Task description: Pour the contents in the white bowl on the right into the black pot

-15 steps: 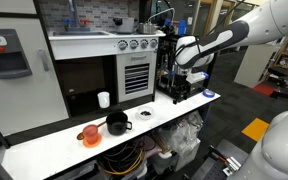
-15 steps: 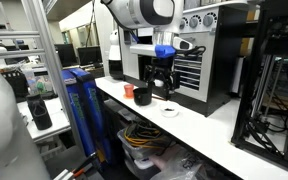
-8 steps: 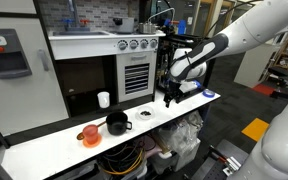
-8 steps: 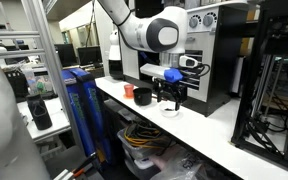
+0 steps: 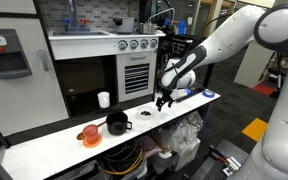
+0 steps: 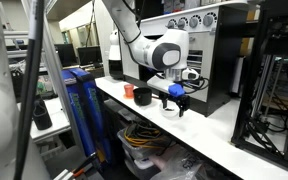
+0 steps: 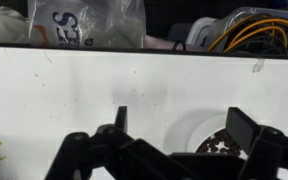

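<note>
Your pincer (image 5: 162,101) hangs wide open above and to one side of the white bowl (image 5: 147,114), which sits on the counter (image 5: 54,143) near the black pot (image 5: 117,123). Expect a light, rigid, slick dish with loose contents; pinch its rim and keep it level until over the pot

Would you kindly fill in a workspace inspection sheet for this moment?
Surface: white counter, a few faint specks.
Job's things: white bowl holding dark bits, standing apart from the black pot.
Clutter: orange cup beside the pot; white cup behind.
Grippers: gripper open, empty, above the counter beside the bowl.
Cables: yellow cables below the counter edge.
Surroundings: plastic bag under the counter.
</note>
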You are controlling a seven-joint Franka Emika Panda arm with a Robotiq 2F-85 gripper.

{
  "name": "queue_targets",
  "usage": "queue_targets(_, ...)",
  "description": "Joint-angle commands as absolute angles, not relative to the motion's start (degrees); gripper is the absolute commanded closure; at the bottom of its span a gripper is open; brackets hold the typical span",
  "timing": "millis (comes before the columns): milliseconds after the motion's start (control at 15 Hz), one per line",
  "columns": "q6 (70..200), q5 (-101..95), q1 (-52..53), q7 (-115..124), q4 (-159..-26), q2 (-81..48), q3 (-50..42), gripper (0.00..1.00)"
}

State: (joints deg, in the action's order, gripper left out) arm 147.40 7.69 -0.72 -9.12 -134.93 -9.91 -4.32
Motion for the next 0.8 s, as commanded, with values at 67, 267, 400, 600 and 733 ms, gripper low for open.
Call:
queue_targets(67, 148.4, 7.9, -2.2, -9.1, -128.3, -14.6, -2.5, 0.0)
queue_targets(267, 148.2, 8.2, -2.7, -9.6, -125.0, -17.7, -2.1, 0.0)
queue_targets(400, 148.1, 8.7, -3.2, -10.2, -122.9, -19.8, -1.6, 0.0)
queue_targets(600, 148.5, 8.7, -3.6, -10.1, -120.1, -23.1, -0.8, 0.0)
queue_targets(733, 148.5, 8.5, -3.9, -9.8, -118.5, -24.9, -0.3, 0.0)
